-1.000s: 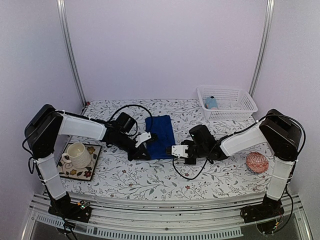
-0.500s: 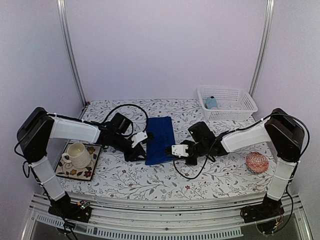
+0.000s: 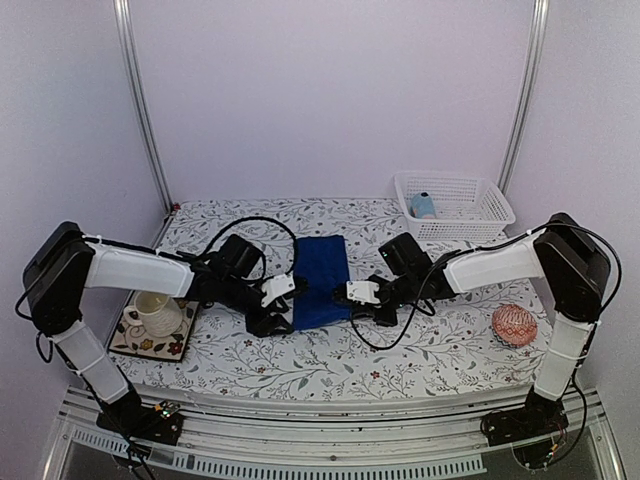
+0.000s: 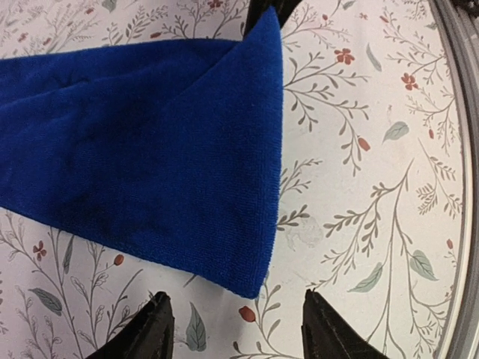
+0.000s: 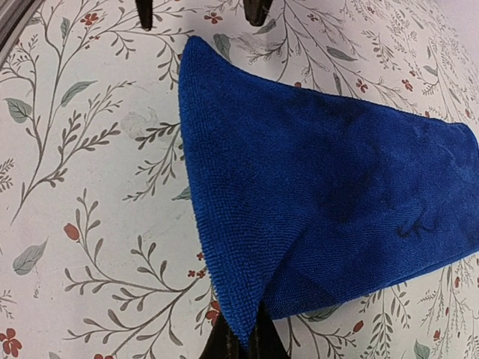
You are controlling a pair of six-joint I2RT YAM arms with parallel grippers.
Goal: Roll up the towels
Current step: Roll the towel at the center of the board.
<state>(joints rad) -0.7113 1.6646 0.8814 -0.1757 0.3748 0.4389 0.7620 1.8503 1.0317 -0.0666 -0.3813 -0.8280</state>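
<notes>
The royal-blue towel [image 3: 322, 280] lies flat and long in the middle of the table. My left gripper [image 3: 284, 322] stands open just short of its near-left corner [image 4: 254, 288], which lies on the table between the fingers [image 4: 159, 329] without touching them. My right gripper [image 3: 350, 310] is shut on the near-right corner [image 5: 239, 329], and the cloth tents up from the pinch. The light-blue towel [image 3: 423, 205] sits rolled inside the white basket [image 3: 480, 224].
A cup [image 3: 152, 310] stands on a flowered tile at the left, under my left arm. A pink-red patterned ball [image 3: 514, 325] lies at the right near my right arm's base. Black cables loop over the flowered tablecloth beside both wrists.
My left gripper has opened and let go of the towel's near-left corner. Both grippers have shifted only slightly, and the towel lies much as before.
</notes>
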